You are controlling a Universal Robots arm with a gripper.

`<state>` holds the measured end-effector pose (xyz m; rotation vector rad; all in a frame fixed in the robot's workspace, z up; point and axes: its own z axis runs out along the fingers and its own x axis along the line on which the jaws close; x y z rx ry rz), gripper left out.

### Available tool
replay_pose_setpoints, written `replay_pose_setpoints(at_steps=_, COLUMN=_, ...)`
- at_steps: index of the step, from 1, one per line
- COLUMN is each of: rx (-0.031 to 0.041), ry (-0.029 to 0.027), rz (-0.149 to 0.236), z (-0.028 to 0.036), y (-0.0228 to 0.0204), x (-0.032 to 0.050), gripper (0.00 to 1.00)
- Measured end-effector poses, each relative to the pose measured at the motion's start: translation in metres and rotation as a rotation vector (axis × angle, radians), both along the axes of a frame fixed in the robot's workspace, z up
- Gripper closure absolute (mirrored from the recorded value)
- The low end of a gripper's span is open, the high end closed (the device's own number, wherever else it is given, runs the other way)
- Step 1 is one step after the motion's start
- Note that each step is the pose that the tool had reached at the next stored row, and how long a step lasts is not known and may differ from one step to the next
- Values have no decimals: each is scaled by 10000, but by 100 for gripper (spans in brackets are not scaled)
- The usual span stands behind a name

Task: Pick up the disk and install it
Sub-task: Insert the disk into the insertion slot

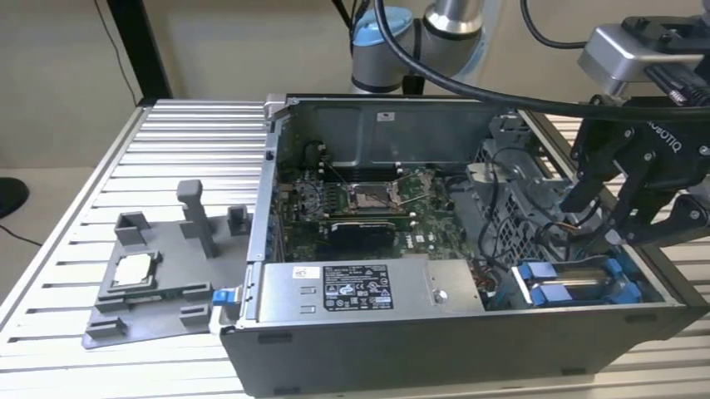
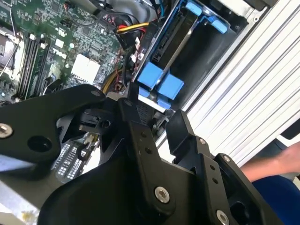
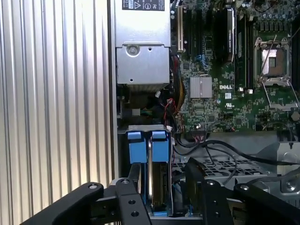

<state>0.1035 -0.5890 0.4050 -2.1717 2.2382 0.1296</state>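
The disk (image 1: 577, 287), silver-grey metal in a blue plastic carrier, stands on edge in the drive bay at the front corner of the open computer case, on the exterior view's right. Its blue tabs (image 2: 159, 85) (image 3: 147, 146) stick out of the bay in both wrist views. My gripper (image 1: 604, 223) hangs just above the bay, open, with nothing held. Its black fingers (image 2: 180, 125) (image 3: 193, 171) are spread to either side of the disk's upper edge. Whether a pad touches the carrier I cannot tell.
A long grey power-supply box (image 1: 355, 287) lies along the case's front wall. The motherboard (image 1: 367, 195) with its socket and loose cables fills the middle. A grey fixture (image 1: 166, 287) with a small silver chip (image 1: 133, 268) sits on the slatted table. A person's arm (image 2: 265, 168) is nearby.
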Motion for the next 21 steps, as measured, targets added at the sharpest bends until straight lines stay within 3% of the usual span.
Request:
replay_pose_setpoints(at_steps=7, rx=22, ry=-5, rz=15, z=-3, y=13, x=0, gripper=0)
replay_pose_setpoints(at_steps=13, rx=111, ry=-53, rz=32, z=-37, y=53, x=9, gripper=0)
replay_pose_setpoints(at_steps=16, rx=216, ry=-86, rz=34, z=-52, y=77, x=25, gripper=0)
replay_pose_setpoints(at_steps=18, rx=326, ry=-146, rz=32, z=-55, y=88, x=32, gripper=0)
replay_pose_setpoints(at_steps=19, rx=380, ry=-206, rz=35, z=-55, y=92, x=39, gripper=0)
replay_pose_setpoints(at_steps=21, rx=448, ry=-411, rz=40, z=-55, y=96, x=53, gripper=0)
